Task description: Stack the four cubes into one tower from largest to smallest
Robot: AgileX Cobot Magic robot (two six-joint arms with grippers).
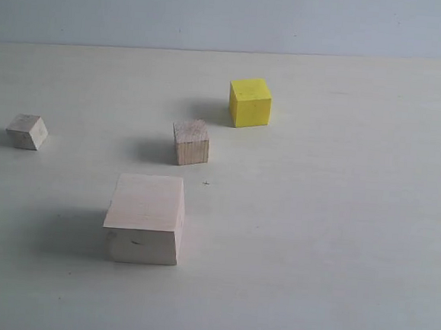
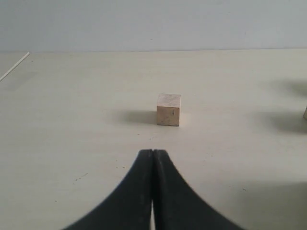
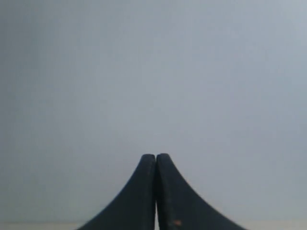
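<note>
Four cubes lie apart on the pale table (image 1: 337, 235) in the exterior view. The large pale wood cube (image 1: 146, 218) sits nearest the front. The brownish grained cube (image 1: 190, 141) is behind it, and the bright yellow cube (image 1: 250, 101) is farther back to the right. The smallest pale cube (image 1: 27, 131) lies at the far left; in the left wrist view this smallest cube (image 2: 169, 109) stands ahead of my left gripper (image 2: 153, 152), which is shut and empty. My right gripper (image 3: 156, 156) is shut too, facing only the plain wall. Neither arm shows in the exterior view.
A plain pale wall (image 1: 232, 13) rises behind the table's back edge. Bare tabletop stretches to the right of the cubes and along the front. A thin line (image 2: 14, 67) crosses the table's corner in the left wrist view.
</note>
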